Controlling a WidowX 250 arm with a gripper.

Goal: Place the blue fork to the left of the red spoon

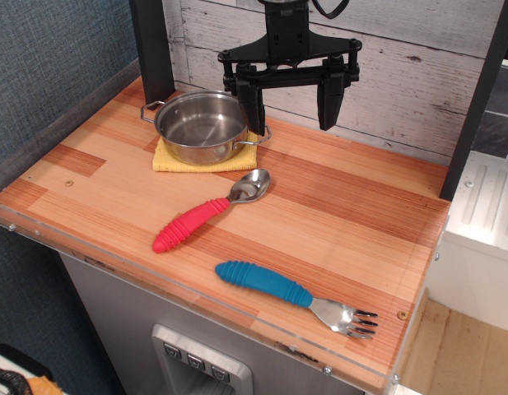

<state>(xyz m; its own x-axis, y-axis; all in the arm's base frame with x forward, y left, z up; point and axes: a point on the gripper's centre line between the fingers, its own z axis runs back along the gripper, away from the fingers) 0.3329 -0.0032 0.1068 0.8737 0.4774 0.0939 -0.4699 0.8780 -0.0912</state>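
The blue fork (291, 293) lies near the table's front edge, its blue handle pointing left and its metal tines pointing right toward the front right corner. The red spoon (207, 212) lies in the middle of the table, its red handle toward the front left and its metal bowl toward the back right. The fork is in front of and to the right of the spoon. My black gripper (291, 107) hangs open and empty above the back of the table, well behind both utensils.
A steel pot (202, 126) stands on a yellow cloth (173, 160) at the back left, just left of the gripper. A white plank wall (402, 66) closes the back. A dark post (151, 49) stands at back left, another post (476, 107) at right.
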